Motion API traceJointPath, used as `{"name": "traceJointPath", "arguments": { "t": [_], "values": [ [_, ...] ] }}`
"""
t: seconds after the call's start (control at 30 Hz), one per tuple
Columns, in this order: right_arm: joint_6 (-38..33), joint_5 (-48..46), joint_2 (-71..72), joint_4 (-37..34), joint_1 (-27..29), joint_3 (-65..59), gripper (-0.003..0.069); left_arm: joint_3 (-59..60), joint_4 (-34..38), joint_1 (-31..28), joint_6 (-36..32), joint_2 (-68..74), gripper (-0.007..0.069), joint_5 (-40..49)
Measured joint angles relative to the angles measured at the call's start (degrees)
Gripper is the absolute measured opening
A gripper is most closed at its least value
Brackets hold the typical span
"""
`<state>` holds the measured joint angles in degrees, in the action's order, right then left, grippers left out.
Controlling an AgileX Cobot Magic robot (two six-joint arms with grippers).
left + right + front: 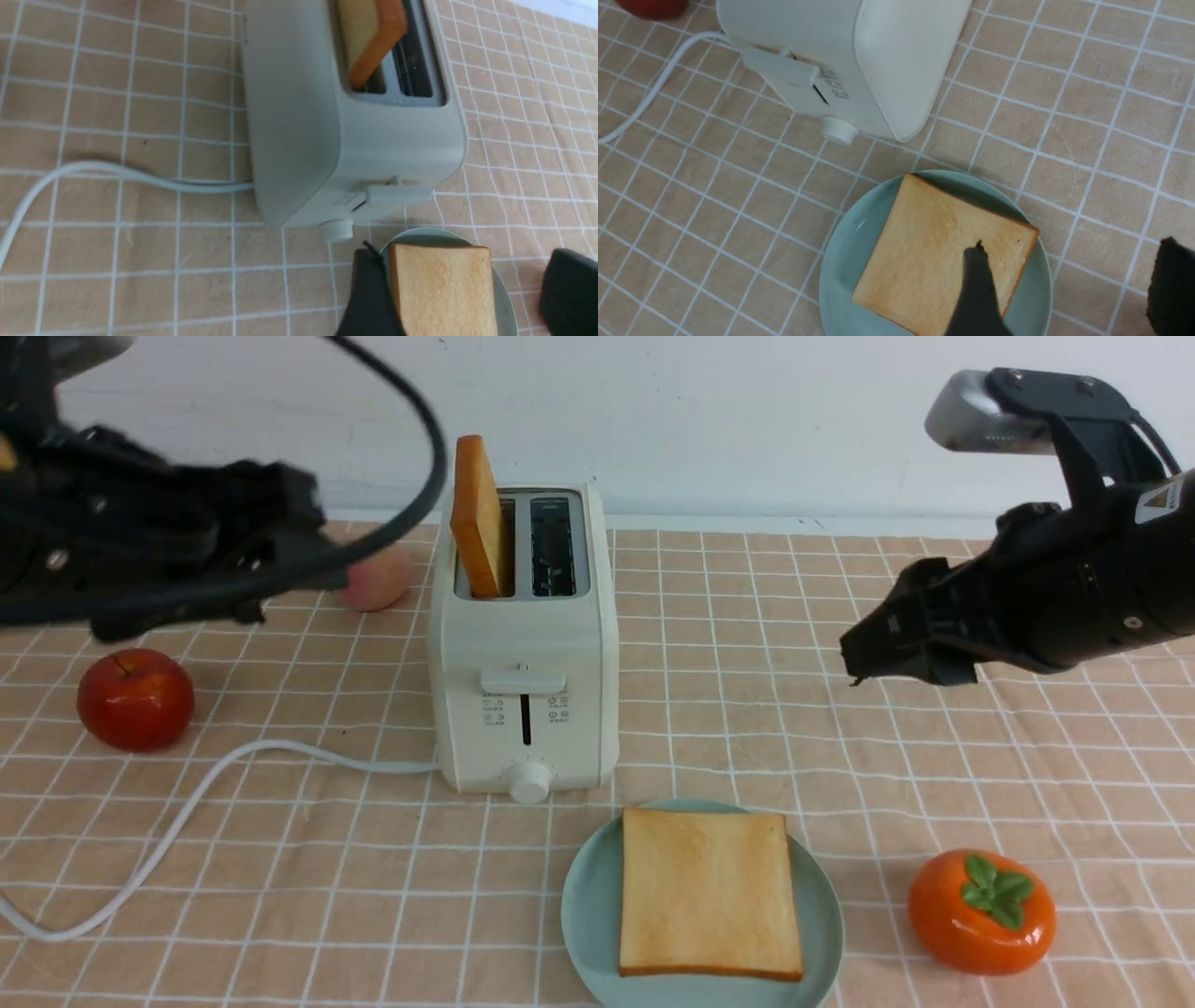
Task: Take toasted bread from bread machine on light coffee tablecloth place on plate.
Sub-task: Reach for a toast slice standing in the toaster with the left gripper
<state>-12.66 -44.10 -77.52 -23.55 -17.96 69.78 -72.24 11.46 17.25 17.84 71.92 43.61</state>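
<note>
The left gripper (467,284) hangs open at ten o'clock; the right gripper (1073,280), also open, points toward nine o'clock.

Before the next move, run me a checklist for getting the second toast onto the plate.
1. Toast in toaster reachable from above: ok, the standing slice sticks well out of the left slot of the toaster.
2. Left gripper open: ok, fingers apart with nothing between them.
3. Right gripper free of load: ok, nothing between its fingers.
4. Bare spot on the plate for a whole slice: not ok, the flat slice covers most of it.
5. Toaster unplugged: cannot tell, the cord runs out of view.
</note>
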Motion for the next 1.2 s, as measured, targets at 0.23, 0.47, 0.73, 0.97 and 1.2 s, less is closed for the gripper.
{"name": "traceJointPath", "arguments": {
  "t": [0.23, 0.47, 0.73, 0.97, 1.2],
  "values": [
    [0.4, -2.2, 0.0, 0.0, 0.0, -0.1, 0.0467, -21.6, -15.1, 6.5, 9.4, 19.2, 0.0547, 7.3],
    [0.4, -4.3, 0.0, -0.7, 0.0, -0.1, 0.0467, -31.3, -21.5, 6.5, 13.4, 32.0, 0.0552, 8.8],
    [0.4, -5.3, 0.0, -0.9, 0.0, -0.1, 0.0467, -31.8, -22.2, 6.5, 14.4, 38.7, 0.0501, -0.6],
    [0.4, -8.2, 0.0, -0.9, 0.0, -0.1, 0.0467, -31.8, -22.3, 6.5, 15.6, 41.1, 0.0244, -3.8],
    [0.4, -10.0, 0.0, -0.9, 0.0, -0.1, 0.0467, -31.8, -26.6, 6.5, 15.7, 36.6, 0.0111, 0.3]
  ]
}}
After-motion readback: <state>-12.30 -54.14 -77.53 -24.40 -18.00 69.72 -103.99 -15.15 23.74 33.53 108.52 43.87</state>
